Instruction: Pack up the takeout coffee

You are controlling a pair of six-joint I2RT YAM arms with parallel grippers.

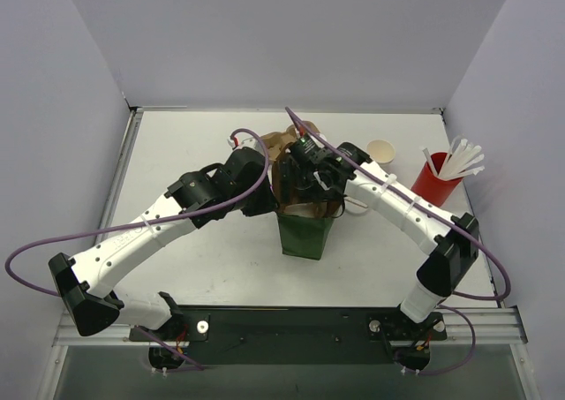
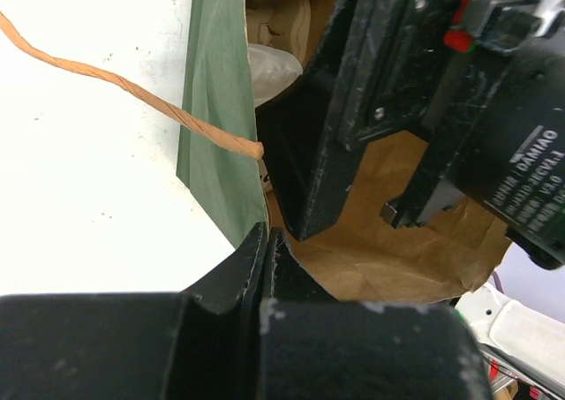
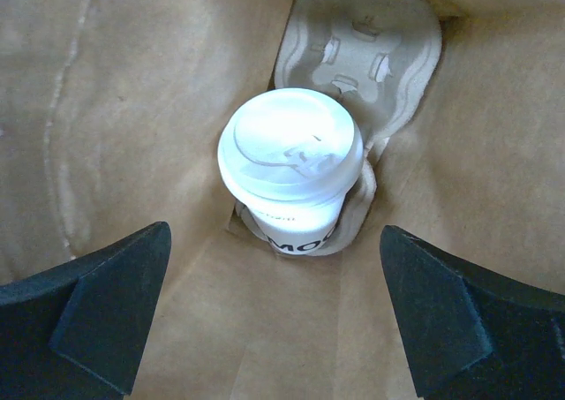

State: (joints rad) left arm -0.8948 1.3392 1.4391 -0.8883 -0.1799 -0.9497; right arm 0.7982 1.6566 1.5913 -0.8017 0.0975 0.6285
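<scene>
The small white lidded paper takeout cup (image 3: 291, 166) stands in a tan pulp carrier (image 3: 362, 47) inside the green paper bag (image 1: 305, 232). Above it the right gripper (image 3: 282, 307) gapes open; the left gripper (image 2: 265, 250) pinches the bag's rim.

Left arm (image 1: 150, 228), right arm (image 1: 397, 197): white shells, black joints. 1 purple cable (image 1: 53, 241) per arm. Left hand (image 2: 267, 241), right hand (image 3: 275, 234) matte black, scuffed. DAMIAO marking (image 2: 534, 166) on right wrist housing.

Takeout coffee (image 3: 291, 166): smooth glossy plastic lid, matt paper wall. Carrier (image 3: 362, 51): rough moulded pulp. Bag (image 3: 132, 82): creased matt kraft paper inside, green outside. Fingers (image 3: 106, 316): matt black, scuffed.
</scene>
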